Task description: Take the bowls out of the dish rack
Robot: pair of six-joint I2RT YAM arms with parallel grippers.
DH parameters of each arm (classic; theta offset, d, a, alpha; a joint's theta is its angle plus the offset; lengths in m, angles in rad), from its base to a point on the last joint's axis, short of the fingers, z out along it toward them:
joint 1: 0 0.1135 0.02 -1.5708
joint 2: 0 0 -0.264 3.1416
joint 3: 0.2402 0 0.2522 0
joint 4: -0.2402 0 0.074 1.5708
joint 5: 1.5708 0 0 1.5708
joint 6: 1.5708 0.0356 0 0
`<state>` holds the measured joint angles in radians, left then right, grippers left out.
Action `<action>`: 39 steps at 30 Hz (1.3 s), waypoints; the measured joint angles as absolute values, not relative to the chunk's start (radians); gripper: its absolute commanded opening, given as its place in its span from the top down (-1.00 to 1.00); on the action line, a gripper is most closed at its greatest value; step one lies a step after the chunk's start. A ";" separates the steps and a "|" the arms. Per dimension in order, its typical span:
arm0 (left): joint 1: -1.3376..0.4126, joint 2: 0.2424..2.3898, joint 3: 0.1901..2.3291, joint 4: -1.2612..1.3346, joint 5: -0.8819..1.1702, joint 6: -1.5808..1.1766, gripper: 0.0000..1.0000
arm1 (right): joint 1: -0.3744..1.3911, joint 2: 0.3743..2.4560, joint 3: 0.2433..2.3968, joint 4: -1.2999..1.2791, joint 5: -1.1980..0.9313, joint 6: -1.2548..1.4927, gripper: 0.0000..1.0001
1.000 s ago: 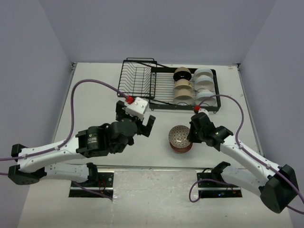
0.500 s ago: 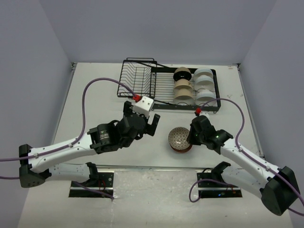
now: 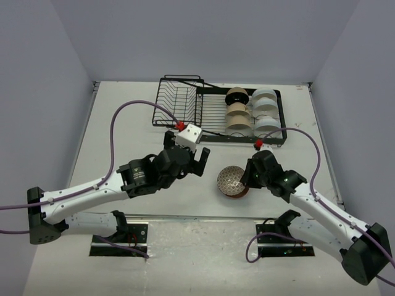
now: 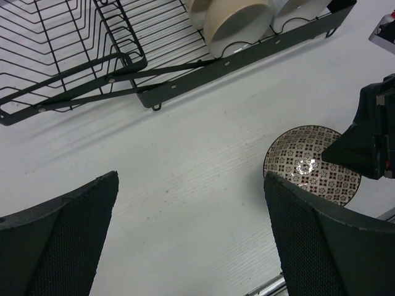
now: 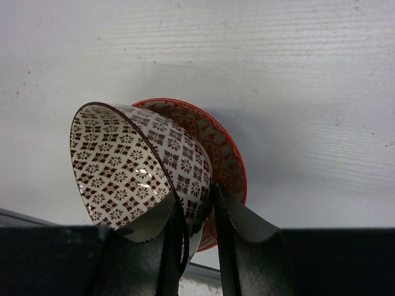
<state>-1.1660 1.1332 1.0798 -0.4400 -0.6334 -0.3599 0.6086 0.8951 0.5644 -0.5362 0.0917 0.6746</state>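
Observation:
My right gripper (image 3: pixel 249 180) is opening at the rim of a brown net-patterned bowl (image 3: pixel 231 179), tilted over a red-patterned bowl (image 5: pixel 225 154) on the table. The wrist view shows one finger inside the brown bowl (image 5: pixel 133 163) and one outside, the gripper (image 5: pixel 197 213) letting go of its wall. My left gripper (image 3: pixel 196 161) is open and empty, hovering left of that bowl (image 4: pixel 311 161). The black wire dish rack (image 3: pixel 185 111) at the back holds beige bowls, one with a black inside (image 3: pixel 237 111), and white bowls (image 3: pixel 265 108) in its right section.
The rack's left raised basket (image 4: pixel 55 49) holds nothing that shows. The rack's front rail (image 4: pixel 247 58) lies just beyond my left gripper. Purple cables loop over both arms.
My left arm has moved right and forward toward the table's middle. My right gripper has barely moved, and the brown bowl is still tilted over the red bowl.

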 measured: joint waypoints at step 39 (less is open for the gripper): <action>-1.080 1.200 1.065 -0.393 -0.538 -0.428 -1.00 | 0.607 0.842 0.565 -0.566 0.085 0.670 0.84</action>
<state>-1.0801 1.2003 1.0653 -0.3935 -0.5381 -0.4278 0.6067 0.8417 0.5652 -0.5659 0.0849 0.6701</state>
